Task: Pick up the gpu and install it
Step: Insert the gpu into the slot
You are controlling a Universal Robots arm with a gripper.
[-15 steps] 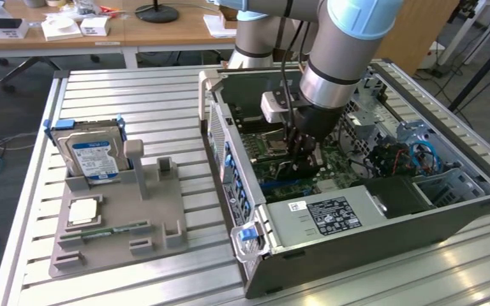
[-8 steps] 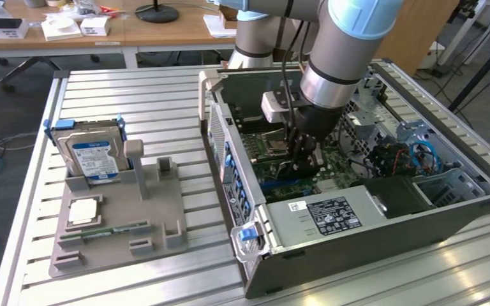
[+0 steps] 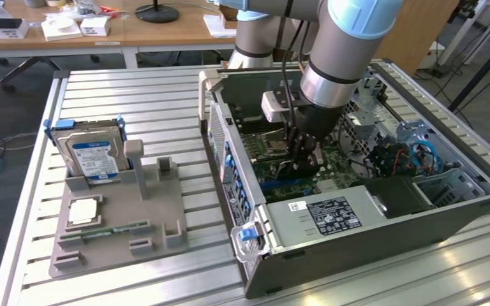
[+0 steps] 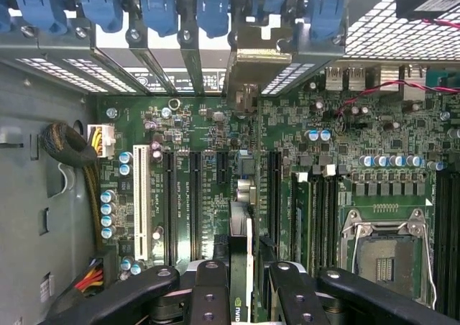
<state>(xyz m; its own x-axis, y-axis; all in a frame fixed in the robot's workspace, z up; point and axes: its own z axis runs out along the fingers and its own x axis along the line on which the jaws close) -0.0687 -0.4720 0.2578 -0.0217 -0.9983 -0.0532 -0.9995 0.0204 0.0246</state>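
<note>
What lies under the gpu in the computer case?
The green motherboard and neighbouring black expansion slots show beside the gpu; the slot directly beneath is covered by the card.

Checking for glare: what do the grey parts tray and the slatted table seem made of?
Parts tray: matte grey plastic, possibly printed; dull, no highlights. Table: probably bare aluminium; ribbed silver slats with a soft sheen.

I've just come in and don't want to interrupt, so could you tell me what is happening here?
The robot arm is reaching into the open computer case, its gripper shut on the gpu. The card stands on edge over the motherboard expansion slots, its metal bracket toward the case's rear openings. Whether it is fully seated cannot be told. The hard drive sits in its holder outside the case.
</note>
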